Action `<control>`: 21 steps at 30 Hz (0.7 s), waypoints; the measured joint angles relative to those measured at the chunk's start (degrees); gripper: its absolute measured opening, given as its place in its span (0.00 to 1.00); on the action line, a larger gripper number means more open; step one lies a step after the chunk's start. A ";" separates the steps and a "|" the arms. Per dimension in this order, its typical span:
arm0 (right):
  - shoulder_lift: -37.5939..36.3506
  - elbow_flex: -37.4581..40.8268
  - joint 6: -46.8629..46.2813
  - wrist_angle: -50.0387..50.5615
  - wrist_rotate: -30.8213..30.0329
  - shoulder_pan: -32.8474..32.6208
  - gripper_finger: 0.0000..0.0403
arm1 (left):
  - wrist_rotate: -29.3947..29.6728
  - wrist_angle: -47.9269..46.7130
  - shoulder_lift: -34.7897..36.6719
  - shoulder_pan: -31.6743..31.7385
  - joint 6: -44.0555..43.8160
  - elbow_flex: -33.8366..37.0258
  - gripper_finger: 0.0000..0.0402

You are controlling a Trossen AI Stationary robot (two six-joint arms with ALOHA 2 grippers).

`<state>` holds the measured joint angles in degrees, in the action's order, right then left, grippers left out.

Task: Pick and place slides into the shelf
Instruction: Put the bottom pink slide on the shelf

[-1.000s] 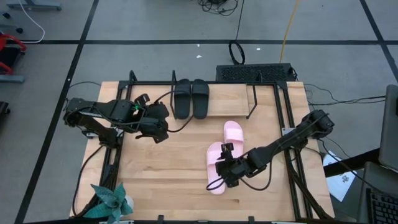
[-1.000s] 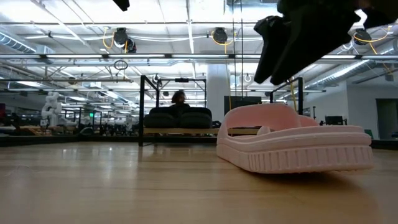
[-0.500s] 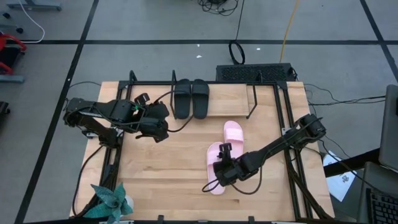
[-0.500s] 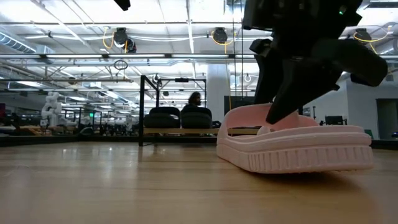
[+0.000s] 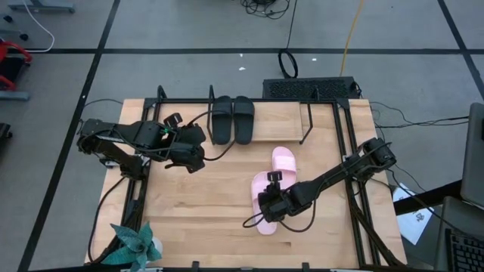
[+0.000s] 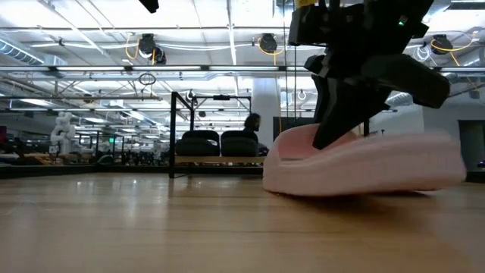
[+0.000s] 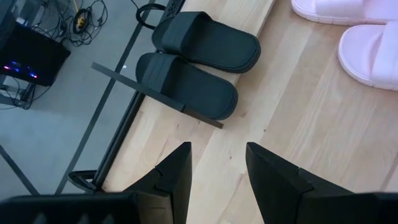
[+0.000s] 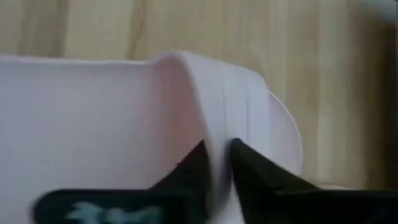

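Nearest, the right gripper (image 5: 270, 205) pinches the strap of a pink slide (image 6: 364, 163), one end tipping up: pickup step. Farther off, the left gripper (image 7: 217, 163) waits open. Next, carry it to the shelf (image 5: 280, 121) beside the black slides (image 5: 233, 119)

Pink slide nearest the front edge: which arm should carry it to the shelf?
Right. The right gripper is already shut on the near pink slide's strap, tilting it up. The left gripper idles open near the black pair.
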<state>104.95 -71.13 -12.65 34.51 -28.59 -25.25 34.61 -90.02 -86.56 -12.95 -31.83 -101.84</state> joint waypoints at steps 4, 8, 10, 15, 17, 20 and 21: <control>-0.02 0.00 -0.39 -0.27 -1.89 0.41 0.03 | 0.00 0.00 0.00 0.00 0.04 0.00 0.37; -0.20 0.00 -0.99 -0.82 -5.01 0.47 0.02 | 0.00 0.00 0.00 0.00 0.06 0.00 0.37; -0.60 -0.28 -0.34 -1.09 -6.25 0.58 0.01 | 0.00 0.00 0.00 0.00 0.06 0.00 0.37; -3.82 -6.38 1.57 3.20 -15.43 0.52 0.01 | 0.02 0.00 0.00 0.00 0.08 0.00 0.37; -5.25 -9.36 3.72 6.16 -20.33 1.29 0.01 | 0.24 0.00 0.00 0.00 0.08 0.01 0.37; -7.53 -11.96 9.01 8.18 -24.94 4.12 0.01 | 1.16 0.00 0.00 0.00 0.14 0.01 0.37; -8.48 -12.09 10.95 8.16 -25.71 5.35 0.01 | 1.42 0.02 0.00 0.00 0.17 0.01 0.37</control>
<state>96.47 -83.22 -1.70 42.67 -54.29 -19.90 36.04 -90.00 -86.57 -12.95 -31.66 -101.83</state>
